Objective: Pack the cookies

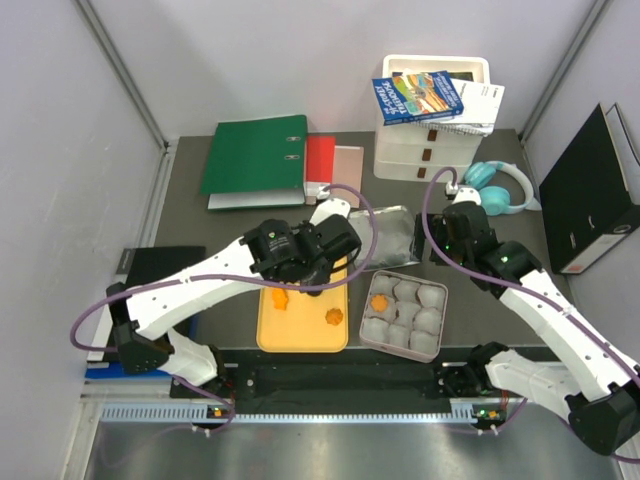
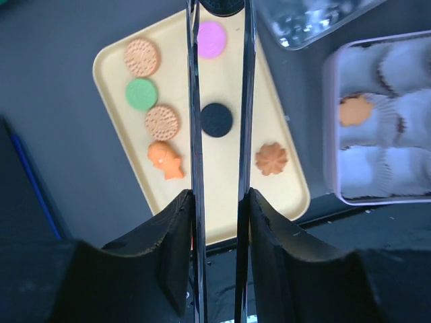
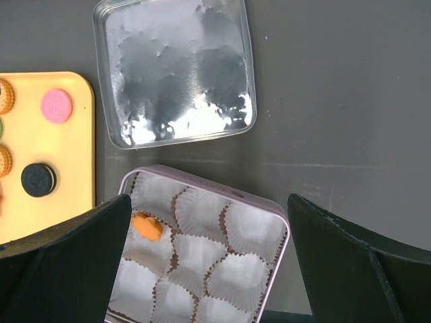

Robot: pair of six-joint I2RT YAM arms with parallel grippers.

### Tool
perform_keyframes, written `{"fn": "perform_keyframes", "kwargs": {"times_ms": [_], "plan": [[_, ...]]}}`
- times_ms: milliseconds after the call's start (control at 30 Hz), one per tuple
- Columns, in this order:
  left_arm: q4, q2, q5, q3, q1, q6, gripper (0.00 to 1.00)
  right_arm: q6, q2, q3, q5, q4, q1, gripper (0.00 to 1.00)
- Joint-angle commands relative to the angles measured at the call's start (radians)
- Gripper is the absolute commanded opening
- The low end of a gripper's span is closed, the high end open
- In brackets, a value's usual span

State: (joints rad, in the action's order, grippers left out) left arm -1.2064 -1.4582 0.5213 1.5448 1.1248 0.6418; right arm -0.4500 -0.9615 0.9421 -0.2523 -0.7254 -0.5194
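**Left claw hanging over the cookie tray, right claw gaping above the tin**

Most of the cookies are lying on the yellow tray on the table. The pink one is lying toward its 12 o'clock end, a black one nearer the middle, and the flower-shaped one at about 5 o'clock. One orange cookie is sitting in a paper cup on the 9 o'clock side of the pink tin, which is lying at the tray's 3 o'clock. The clear lid is lying at the tin's 12.

The left claw is hanging over the tray, fingers narrowly parted. A dark shape is showing between the tips, cut off, and I cannot tell whether it is pinched. The right claw is hovering spread wide, gripping nothing.
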Motion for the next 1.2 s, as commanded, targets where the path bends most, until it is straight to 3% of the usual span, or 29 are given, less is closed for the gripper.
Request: {"fn": "perform_keyframes", "kwargs": {"times_ms": [0,233,433,900,1167], "plan": [[0.024,-0.019,-0.061,0.092,0.053,-0.082,0.28,-0.010,-0.002,0.021,-0.004,0.034,-0.008,0.99],[0.110,-0.085,-0.200,0.141,0.174,-0.154,0.28,-0.001,0.001,0.037,-0.038,0.020,-0.008,0.99],[0.119,-0.136,-0.234,0.172,0.233,-0.215,0.28,0.014,-0.003,0.073,-0.053,0.012,-0.007,0.99],[0.168,-0.203,-0.227,0.176,0.237,-0.309,0.31,0.033,0.007,0.126,-0.087,-0.035,-0.008,0.99],[0.229,-0.209,-0.173,0.141,0.231,-0.317,0.40,0.040,0.009,0.127,-0.091,-0.040,-0.008,0.99]]}}
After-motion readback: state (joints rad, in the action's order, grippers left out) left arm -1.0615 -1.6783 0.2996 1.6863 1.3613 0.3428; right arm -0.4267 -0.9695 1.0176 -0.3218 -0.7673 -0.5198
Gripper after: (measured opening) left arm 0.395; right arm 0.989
